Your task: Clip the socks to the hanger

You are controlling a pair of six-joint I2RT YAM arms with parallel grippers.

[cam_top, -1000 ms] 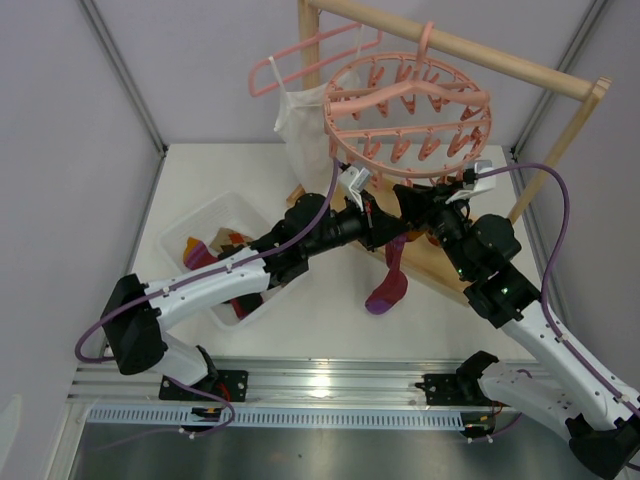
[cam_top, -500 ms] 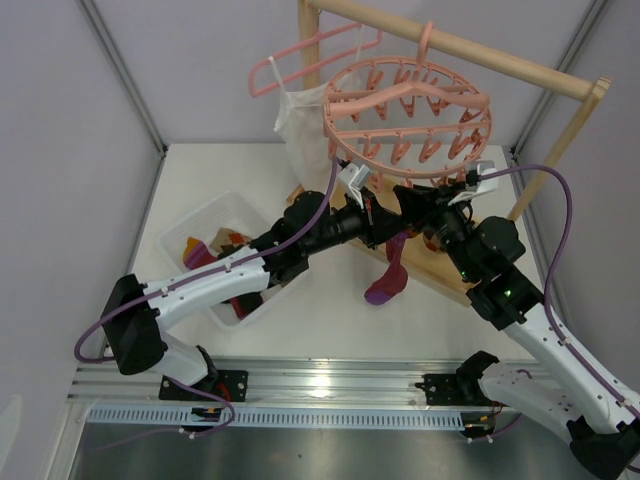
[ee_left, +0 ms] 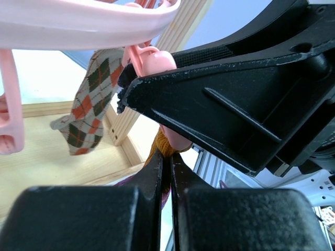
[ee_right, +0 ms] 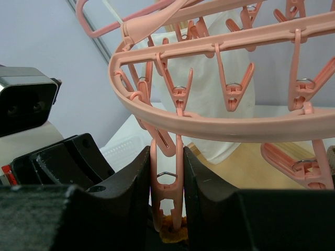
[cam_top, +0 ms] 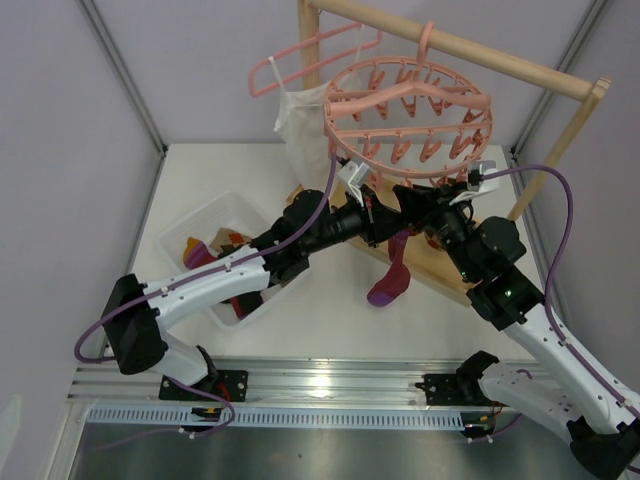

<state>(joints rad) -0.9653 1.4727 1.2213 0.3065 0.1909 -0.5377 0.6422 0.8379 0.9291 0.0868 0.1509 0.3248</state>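
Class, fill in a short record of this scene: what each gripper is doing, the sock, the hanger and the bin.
Left gripper: shut on the maroon sock's cuff
Right gripper: shut on a pink clip
Sock position: hangs below both grippers
Hanger: round, pink, hung from the wooden rail
Bin: white, more socks inside

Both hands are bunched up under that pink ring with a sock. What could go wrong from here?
1. The right hand pinches a clip while the left hand holds the sock up to it; releasing too soon could drop the sock.
2. The hanger only hangs by its hook, so pushing might swing it away.
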